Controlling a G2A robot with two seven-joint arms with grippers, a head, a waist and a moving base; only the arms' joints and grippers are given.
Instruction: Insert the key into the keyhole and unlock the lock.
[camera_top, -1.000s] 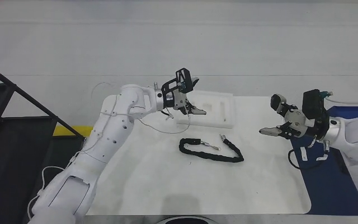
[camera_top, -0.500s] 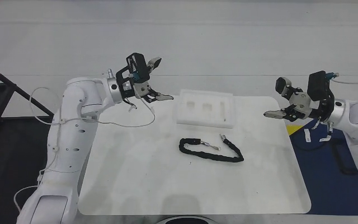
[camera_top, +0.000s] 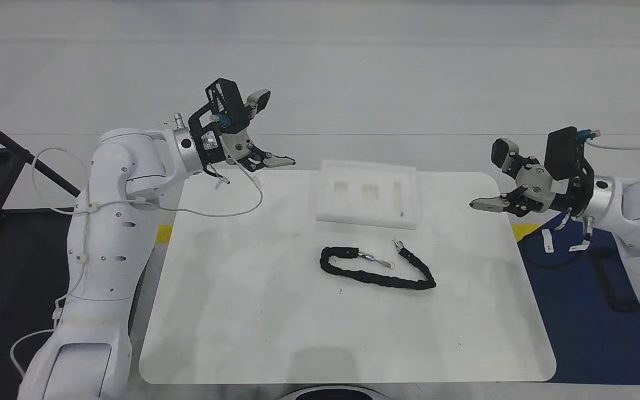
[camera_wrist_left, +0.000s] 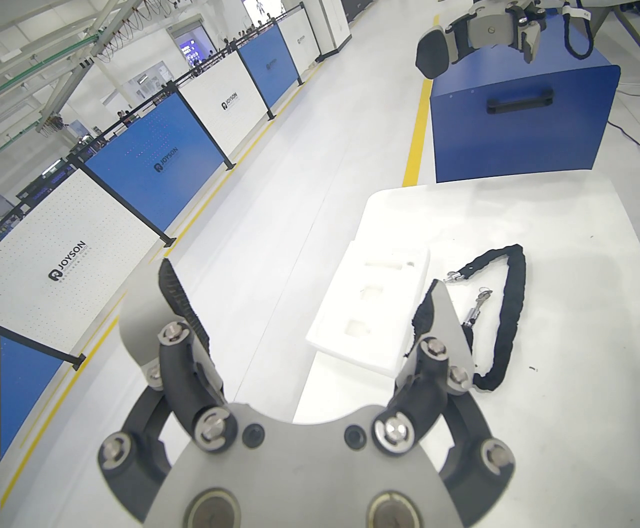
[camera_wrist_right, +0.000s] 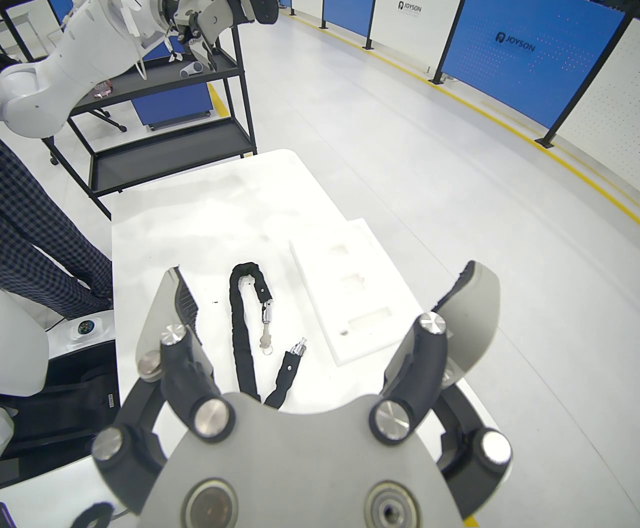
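A black fabric-covered chain lock (camera_top: 375, 272) lies curved on the white table (camera_top: 250, 300), a little in front of its middle. Its metal lock cylinder (camera_wrist_right: 267, 312) has a small key (camera_wrist_right: 265, 342) with a ring at its end; whether the key sits inside the keyhole I cannot tell. The chain's metal pin end (camera_wrist_right: 298, 347) lies loose beside it. My left gripper (camera_top: 268, 130) hangs open and empty beyond the table's back left corner. At the table's right edge my right gripper (camera_top: 488, 178) is raised, open, with nothing in it. Both are far from the chain (camera_wrist_left: 505, 320).
A white foam tray (camera_top: 368, 192) with several recesses lies at the table's back, just behind the chain. A blue cabinet (camera_wrist_left: 520, 120) stands off the right side and a black shelf cart (camera_wrist_right: 165, 135) off the left.
My left arm has swung away from above the foam tray, back and to the left, past the table's corner. The right gripper has risen slightly at the right edge. The chain has not moved.
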